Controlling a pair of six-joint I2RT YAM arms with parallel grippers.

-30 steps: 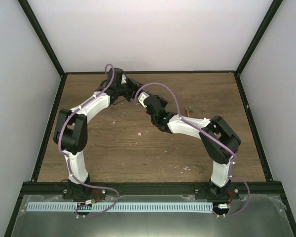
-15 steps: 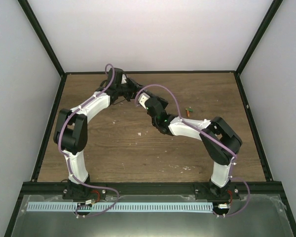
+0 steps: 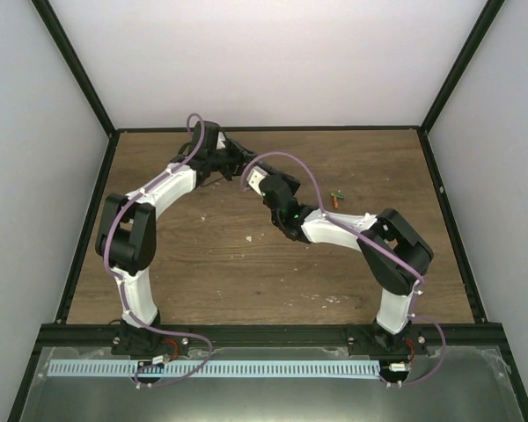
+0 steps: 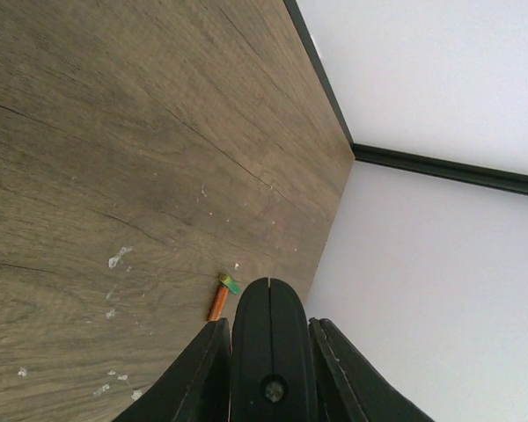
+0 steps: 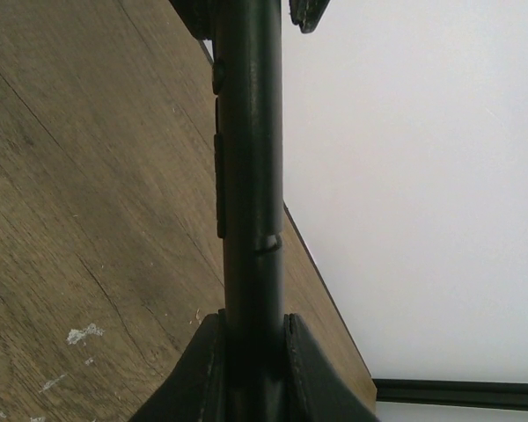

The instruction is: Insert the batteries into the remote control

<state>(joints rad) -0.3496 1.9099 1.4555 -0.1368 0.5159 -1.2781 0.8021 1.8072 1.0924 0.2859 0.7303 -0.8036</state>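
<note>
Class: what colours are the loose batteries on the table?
One orange, one green; the batteries show best in the left wrist view.

Far centre: the left claw (image 4: pixel 269 365) and right claw (image 5: pixel 251 347) both gripped the remote control (image 5: pixel 246 176), a bar blocking passage between them.
Right side: open surface (image 3: pixel 396 167), with two batteries (image 3: pixel 337 199) lying near the right forearm.
Near half: bare, apparently only pale specks (image 3: pixel 249 238).
Edges: walls (image 3: pixel 264 61) closed off three sides.
</note>
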